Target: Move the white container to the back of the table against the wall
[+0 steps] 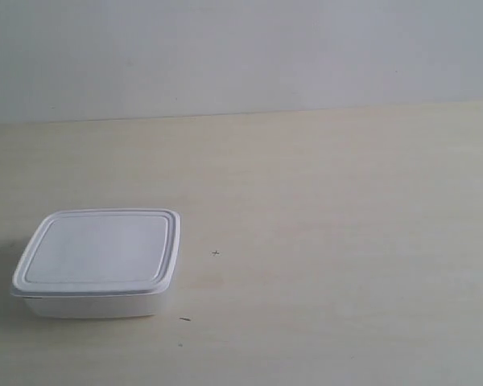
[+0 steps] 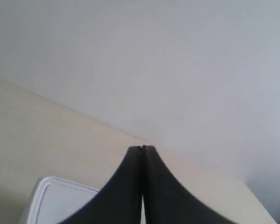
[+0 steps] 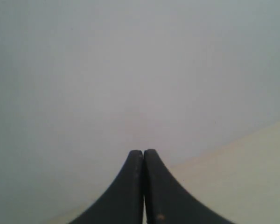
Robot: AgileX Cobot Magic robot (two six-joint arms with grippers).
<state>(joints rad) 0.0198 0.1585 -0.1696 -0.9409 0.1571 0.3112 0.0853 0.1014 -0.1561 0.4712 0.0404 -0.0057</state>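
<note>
The white container, a shallow lidded box, rests on the cream table near the front at the exterior view's left, well away from the pale wall. No arm shows in the exterior view. A corner of the white container appears in the left wrist view, just behind my left gripper, whose dark fingers are pressed together with nothing between them. My right gripper is also shut and empty, facing the wall with a strip of table beside it.
A few tiny dark specks mark the table beside the container. The table's back edge meets the wall along a straight line across the exterior view.
</note>
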